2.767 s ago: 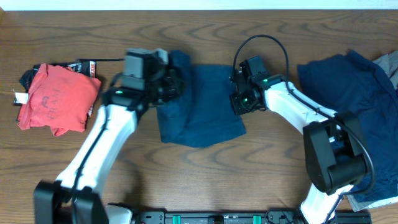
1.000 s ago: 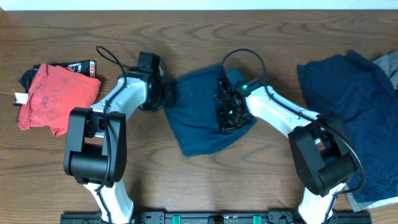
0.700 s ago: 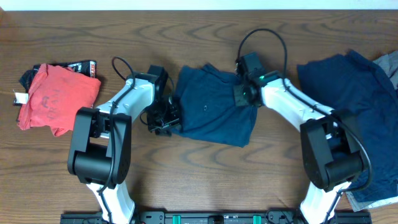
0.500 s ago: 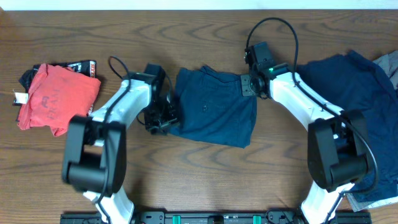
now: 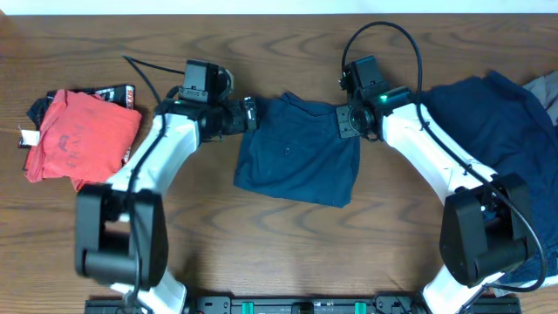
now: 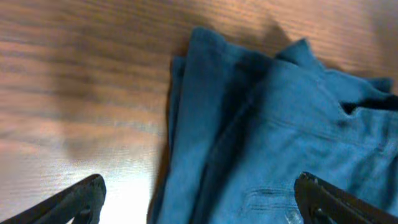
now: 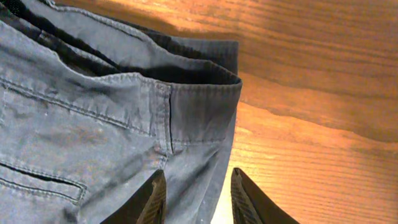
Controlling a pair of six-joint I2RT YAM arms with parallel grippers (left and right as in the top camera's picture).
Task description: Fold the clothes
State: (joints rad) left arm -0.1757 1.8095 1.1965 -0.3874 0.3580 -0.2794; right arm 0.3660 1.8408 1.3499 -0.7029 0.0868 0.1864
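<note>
A folded dark navy garment [image 5: 296, 161] lies flat at the table's middle, its buttoned pocket facing up. My left gripper [image 5: 248, 113] hovers at its top left corner, fingers wide open over the stacked blue folds [image 6: 267, 124], gripping nothing [image 6: 202, 202]. My right gripper [image 5: 347, 122] sits at the top right corner, where the waistband seam [image 7: 165, 112] shows. Its jaws [image 7: 199, 199] stand a little apart, the cloth's edge lying loose beneath the gap. A second navy garment [image 5: 488, 122] lies spread out at the right.
A crumpled red garment [image 5: 78, 135] rests at the far left on a black item [image 5: 118, 92] with a label. A bit of grey cloth [image 5: 545, 87] shows at the right edge. Bare wooden table [image 5: 288, 253] runs along the front.
The navy garment was pulled flat and squared at the middle. The left gripper opened and let go. The left one came down at the top left corner, the right one moved to the top right.
</note>
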